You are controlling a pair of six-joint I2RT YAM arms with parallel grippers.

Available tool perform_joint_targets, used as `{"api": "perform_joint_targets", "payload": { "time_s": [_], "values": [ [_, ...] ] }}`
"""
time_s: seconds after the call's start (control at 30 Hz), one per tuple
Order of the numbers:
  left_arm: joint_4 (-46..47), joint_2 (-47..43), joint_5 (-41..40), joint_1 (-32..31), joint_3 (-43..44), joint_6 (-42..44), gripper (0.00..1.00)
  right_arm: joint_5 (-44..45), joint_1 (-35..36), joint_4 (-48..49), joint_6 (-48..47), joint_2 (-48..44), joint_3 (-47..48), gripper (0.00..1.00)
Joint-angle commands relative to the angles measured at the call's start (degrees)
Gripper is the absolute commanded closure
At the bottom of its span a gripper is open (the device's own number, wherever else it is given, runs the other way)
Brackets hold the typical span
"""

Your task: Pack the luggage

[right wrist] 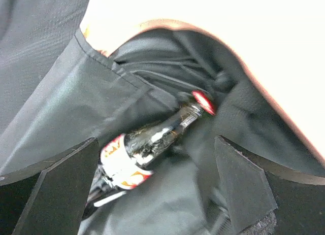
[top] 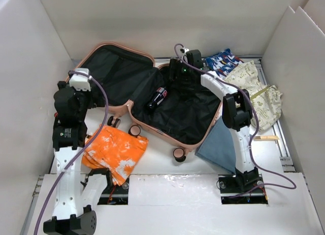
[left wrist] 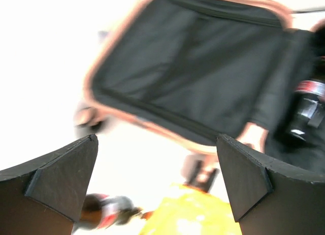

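Only the left wrist view shows a 2nd bottle beside the orange cloth. The right wrist view shows another bottle inside the luggage, which lies open mid-surface between white walls. The left gripper and right gripper both hang with jaws released, empty.

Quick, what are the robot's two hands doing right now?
Left gripper: open, holding nothing.
Right gripper: open, empty, pointing at the dark red-capped bottle in the salmon-pink hard-shell suitcase.
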Motion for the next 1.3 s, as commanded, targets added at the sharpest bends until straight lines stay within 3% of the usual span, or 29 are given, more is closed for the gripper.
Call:
{"api": "perform_joint_targets", "payload": {
  "time_s": [0.0, 0.13, 0.33, 0.53, 0.63, 0.73, 0.8, 0.93, 1.07, 1.27],
  "values": [
    [-7.0, 0.9, -14.0, 0.3, 6.6, 4.5, 0.00, 8.0, 1.5, -14.7, -10.6, -1.6, 7.2, 0.01],
    [-14.1, 2.2, -19.6, 0.3, 11.4, 8.3, 0.00, 9.6, 1.5, -21.9, -15.3, -0.2, 13.8, 0.01],
    [-21.9, 4.4, -30.8, 0.3, 17.6, 10.8, 0.00, 5.3, 3.5, -16.3, -20.8, -9.5, 6.1, 0.01],
    [-34.7, 8.3, -31.5, 0.3, 26.1, 1.5, 0.00, 4.8, 9.1, -21.2, -27.6, -11.3, 7.9, 0.01],
    [-33.4, 5.3, -29.2, 3.9, 24.7, 0.8, 0.00, 2.4, 10.3, -23.1, -28.3, -11.3, 8.6, 0.01],
    [-31.0, 1.9, -30.6, 3.9, 15.6, 0.8, 0.00, 0.1, 10.9, -23.1, -28.3, -10.7, 9.9, 0.01],
    [-28.8, 1.9, -27.4, 3.9, 11.8, 0.8, 0.00, -0.5, 11.6, -23.1, -28.3, -10.1, 10.5, 0.01],
    [-23.8, 1.9, -21.7, 3.9, 15.4, -1.2, 0.00, -2.9, 12.3, -23.1, -28.3, -8.9, 12.3, 0.01],
    [-20.0, 2.5, -28.5, 3.9, 16.6, -5.9, 0.00, -4.0, 12.3, -23.6, -28.3, -8.9, 11.7, 0.01],
    [-18.4, 7.1, -29.2, 3.9, 13.3, -10.6, 0.00, -5.6, 12.3, -22.6, -29.4, -9.5, 8.6, 0.01]
  ]
}}
